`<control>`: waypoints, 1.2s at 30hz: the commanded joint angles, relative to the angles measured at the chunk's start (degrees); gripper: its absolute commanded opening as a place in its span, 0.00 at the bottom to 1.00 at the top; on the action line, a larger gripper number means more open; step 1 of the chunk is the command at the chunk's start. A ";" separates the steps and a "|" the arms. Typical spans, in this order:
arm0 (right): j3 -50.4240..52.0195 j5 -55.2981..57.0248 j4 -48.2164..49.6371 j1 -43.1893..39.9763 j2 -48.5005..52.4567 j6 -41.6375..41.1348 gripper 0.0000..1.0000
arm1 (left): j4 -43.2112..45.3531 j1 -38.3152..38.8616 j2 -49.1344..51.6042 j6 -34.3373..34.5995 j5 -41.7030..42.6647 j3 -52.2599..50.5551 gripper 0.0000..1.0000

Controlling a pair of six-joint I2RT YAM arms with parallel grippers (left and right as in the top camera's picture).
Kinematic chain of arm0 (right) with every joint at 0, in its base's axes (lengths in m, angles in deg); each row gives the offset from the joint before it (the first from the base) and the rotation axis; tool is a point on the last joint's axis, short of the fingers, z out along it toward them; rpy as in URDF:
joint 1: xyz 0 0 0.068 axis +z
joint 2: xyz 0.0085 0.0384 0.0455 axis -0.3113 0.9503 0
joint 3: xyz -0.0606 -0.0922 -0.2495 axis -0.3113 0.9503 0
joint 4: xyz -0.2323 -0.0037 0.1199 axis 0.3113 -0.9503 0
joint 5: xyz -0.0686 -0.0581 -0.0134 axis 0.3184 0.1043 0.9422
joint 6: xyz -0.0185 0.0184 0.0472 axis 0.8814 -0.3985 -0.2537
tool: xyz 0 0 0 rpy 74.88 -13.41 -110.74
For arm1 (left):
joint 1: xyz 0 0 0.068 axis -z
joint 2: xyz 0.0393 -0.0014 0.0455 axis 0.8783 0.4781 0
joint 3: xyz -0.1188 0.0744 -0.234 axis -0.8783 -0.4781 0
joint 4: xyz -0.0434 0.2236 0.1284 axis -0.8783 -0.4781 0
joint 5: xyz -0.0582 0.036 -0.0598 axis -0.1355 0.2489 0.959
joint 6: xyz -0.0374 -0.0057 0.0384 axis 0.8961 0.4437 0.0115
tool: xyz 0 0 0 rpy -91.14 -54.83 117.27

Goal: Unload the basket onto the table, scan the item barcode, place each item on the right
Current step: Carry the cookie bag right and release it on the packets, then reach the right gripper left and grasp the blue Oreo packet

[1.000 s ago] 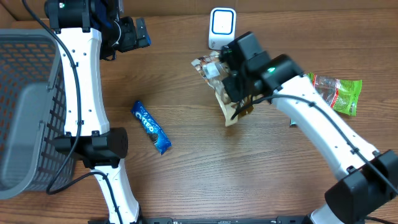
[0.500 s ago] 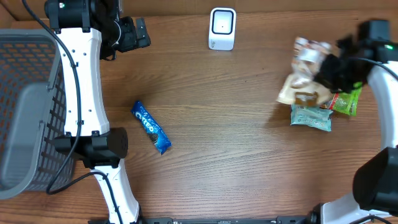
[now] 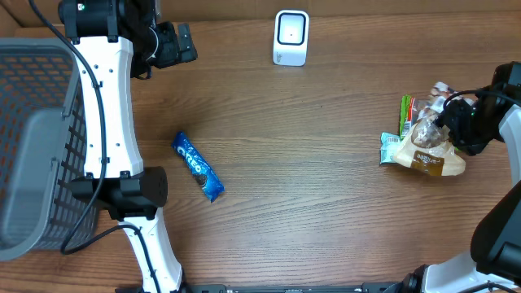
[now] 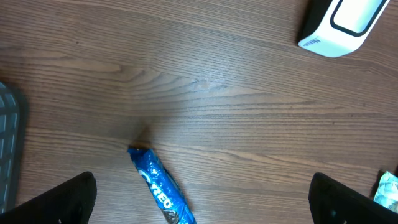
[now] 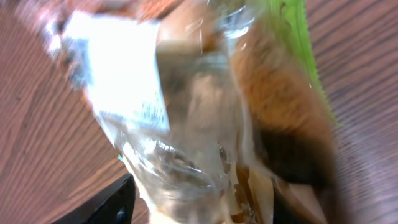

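The item, a clear and brown snack bag (image 3: 430, 150), lies on the pile of packets at the table's right edge. It fills the right wrist view (image 5: 199, 124), white label up. My right gripper (image 3: 457, 130) is over it, and its jaws (image 5: 205, 208) stand spread apart around the bag. One dark finger (image 5: 115, 205) shows beside the plastic; the other is mostly hidden. The white barcode scanner (image 3: 291, 37) stands at the far middle and is also visible in the left wrist view (image 4: 348, 22). My left gripper (image 3: 175, 45) hovers wide open and holds nothing (image 4: 202, 199).
A blue Oreo pack (image 3: 197, 167) lies left of centre, below the left gripper (image 4: 163, 190). A grey mesh basket (image 3: 32, 138) fills the left edge. A green packet (image 3: 404, 114) and a teal packet (image 3: 391, 149) lie by the bag.
My right arm swung the bag from in front of the scanner across to the right-hand pile and lowered it there, and its jaws have spread. The left arm has not moved.
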 commanded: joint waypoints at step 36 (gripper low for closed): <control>-21.24 -24.74 6.67 41.44 10.05 3.23 0.82 | -0.11 0.22 0.04 0.79 -0.17 1.11 1.00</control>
